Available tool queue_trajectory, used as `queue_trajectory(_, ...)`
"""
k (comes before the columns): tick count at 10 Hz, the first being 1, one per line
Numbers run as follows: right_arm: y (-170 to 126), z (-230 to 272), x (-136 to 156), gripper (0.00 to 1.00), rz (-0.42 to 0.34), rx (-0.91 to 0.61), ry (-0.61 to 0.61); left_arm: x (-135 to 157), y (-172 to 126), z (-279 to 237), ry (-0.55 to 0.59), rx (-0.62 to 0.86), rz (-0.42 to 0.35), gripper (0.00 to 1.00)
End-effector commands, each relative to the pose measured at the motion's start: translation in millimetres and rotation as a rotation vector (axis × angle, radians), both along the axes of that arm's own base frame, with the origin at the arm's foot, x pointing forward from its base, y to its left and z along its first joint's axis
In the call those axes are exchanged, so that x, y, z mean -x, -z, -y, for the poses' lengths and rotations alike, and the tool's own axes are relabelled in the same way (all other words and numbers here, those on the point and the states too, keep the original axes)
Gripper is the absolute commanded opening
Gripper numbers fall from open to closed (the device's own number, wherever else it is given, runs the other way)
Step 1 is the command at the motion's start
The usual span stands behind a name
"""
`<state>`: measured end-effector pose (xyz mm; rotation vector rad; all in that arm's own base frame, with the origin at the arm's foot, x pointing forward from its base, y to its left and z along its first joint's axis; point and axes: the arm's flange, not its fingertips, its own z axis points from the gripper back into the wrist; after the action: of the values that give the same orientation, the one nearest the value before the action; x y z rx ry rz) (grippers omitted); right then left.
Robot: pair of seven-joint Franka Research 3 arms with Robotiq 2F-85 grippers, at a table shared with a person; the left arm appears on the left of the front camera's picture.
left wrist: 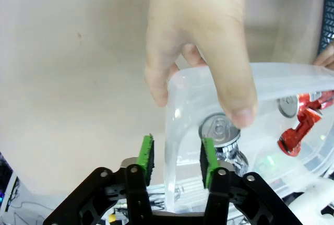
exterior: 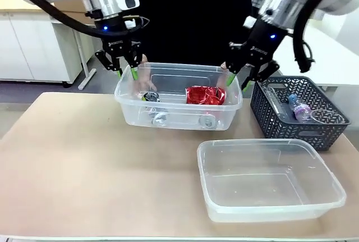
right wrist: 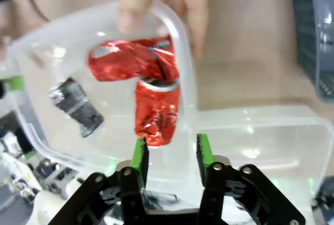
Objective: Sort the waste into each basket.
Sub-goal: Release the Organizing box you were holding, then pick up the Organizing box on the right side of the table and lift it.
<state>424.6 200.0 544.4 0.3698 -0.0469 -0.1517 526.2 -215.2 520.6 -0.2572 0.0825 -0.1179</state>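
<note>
Two clear rectangular plastic tubs: near tub [exterior: 252,144] at 5 o'clock, far tub [exterior: 168,113] at 12, bare beige table [exterior: 84,169] at 8. With fingers apart, the left gripper [exterior: 126,73] straddles the far tub's 9 o'clock wall, and the right gripper [exterior: 238,79], also apart, its 3 o'clock rim. Inside lie two crushed red cans [exterior: 205,95] and a dark silver can [exterior: 150,96].
</note>
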Motion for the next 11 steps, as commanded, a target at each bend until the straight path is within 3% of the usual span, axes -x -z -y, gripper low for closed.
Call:
queue_trajectory(1,9.3,15.7,12.7,1.00,0.158,-0.103,-0.018,21.3,-8.3,-9.6,-0.020,0.025,0.050,0.88)
queue_trajectory(2,8.8,20.2,13.3,0.98,0.224,-0.123,-0.031,33.9,-12.1,-15.5,-0.006,0.063,0.109,0.97)
queue_trajectory(4,8.4,28.4,10.6,1.00,0.352,-0.143,-0.064,60.6,-17.5,-24.2,0.018,0.079,0.200,1.00)
queue_trajectory(5,6.7,31.4,9.7,1.00,0.418,-0.150,-0.091,76.7,-19.8,-23.6,0.092,0.076,0.188,1.00)
queue_trajectory(7,9.1,30.8,9.7,1.00,0.424,-0.150,-0.126,98.8,-21.5,-22.6,0.097,0.041,0.203,1.00)
queue_trajectory(8,-4.1,26.6,6.1,1.00,0.390,-0.091,-0.063,71.6,-28.2,-16.7,0.061,0.046,0.181,1.00)
queue_trajectory(11,-4.1,26.6,6.1,1.00,0.390,-0.091,-0.063,71.6,-28.2,-16.7,0.061,0.046,0.181,1.00)
